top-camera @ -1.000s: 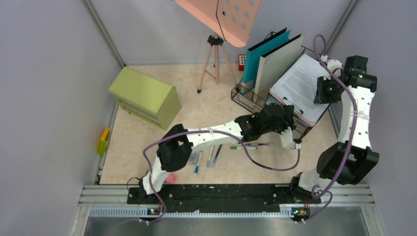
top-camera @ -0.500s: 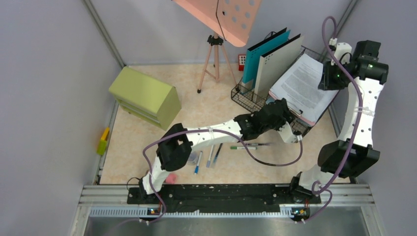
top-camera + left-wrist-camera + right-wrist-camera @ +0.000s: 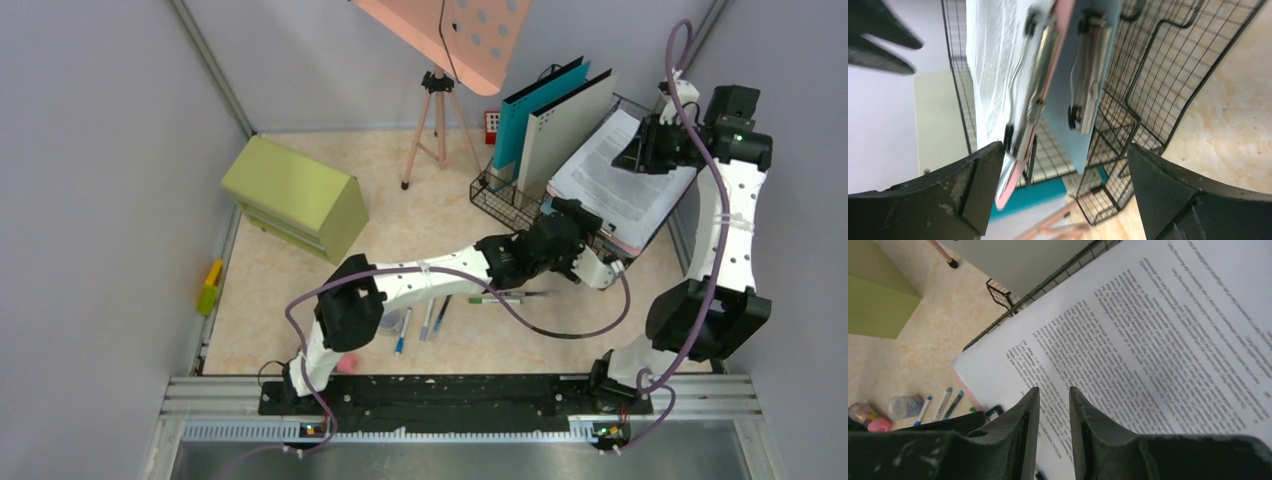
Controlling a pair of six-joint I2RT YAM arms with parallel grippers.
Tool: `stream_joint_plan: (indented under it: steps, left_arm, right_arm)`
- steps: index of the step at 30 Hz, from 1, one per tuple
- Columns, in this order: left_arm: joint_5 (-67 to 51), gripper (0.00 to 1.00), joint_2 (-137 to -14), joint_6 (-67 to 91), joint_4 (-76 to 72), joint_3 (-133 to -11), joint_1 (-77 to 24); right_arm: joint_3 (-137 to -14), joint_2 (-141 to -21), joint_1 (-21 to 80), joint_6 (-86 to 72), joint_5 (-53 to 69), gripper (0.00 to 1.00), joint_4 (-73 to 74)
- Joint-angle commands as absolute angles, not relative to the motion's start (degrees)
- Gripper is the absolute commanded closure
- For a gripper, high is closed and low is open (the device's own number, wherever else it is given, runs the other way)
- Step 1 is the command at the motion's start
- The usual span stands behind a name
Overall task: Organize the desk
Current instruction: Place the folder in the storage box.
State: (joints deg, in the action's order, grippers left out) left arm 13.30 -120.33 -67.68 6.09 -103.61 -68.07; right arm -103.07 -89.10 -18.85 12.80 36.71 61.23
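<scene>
Spanning the enclosure between grey walls and the near rail, the desk (image 3: 420, 215) carries loose pens (image 3: 430, 318) at its near middle and a wire basket (image 3: 497, 205) at far right. A teal folder (image 3: 530, 115) and a grey folder (image 3: 575, 125) stand upright in the basket. A pink clipboard (image 3: 1009, 182) bearing a printed sheet (image 3: 610, 180) and a blue clipboard (image 3: 1060, 130) lean into it, clips toward the near side, probably so that all papers are filed in one place. Left end effector (image 3: 1064, 150): released, jaws spread wide either side of the clip ends of both clipboards; contact with the pink edge cannot be judged. Right end effector (image 3: 1052, 392): jaws narrowly parted with nothing between them, poised over the printed sheet, seemingly to steady the leaning stack. A green cabinet (image 3: 295, 195) sits at far left, well apart.
</scene>
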Motion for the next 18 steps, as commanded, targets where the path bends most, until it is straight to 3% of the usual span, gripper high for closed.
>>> stream_joint_plan:
  steps: [1, 10, 18]
  left_arm:
    - [23.37, 0.02, -113.31, -56.40, 6.48, -105.41, -66.31]
    - [26.21, 0.02, -105.35, -39.99, 23.33, -107.55, -65.49]
    - [24.71, 0.02, -97.24, -28.09, 31.30, -101.08, -62.45]
  right_arm:
    - [-98.75, -87.68, -15.66, 9.24, 42.94, 0.72, 50.97]
    - [-91.03, -85.34, -9.50, 9.86, 41.30, 0.73, 46.17]
    - [-86.43, -84.56, -4.41, 11.43, 33.08, 0.74, 43.97]
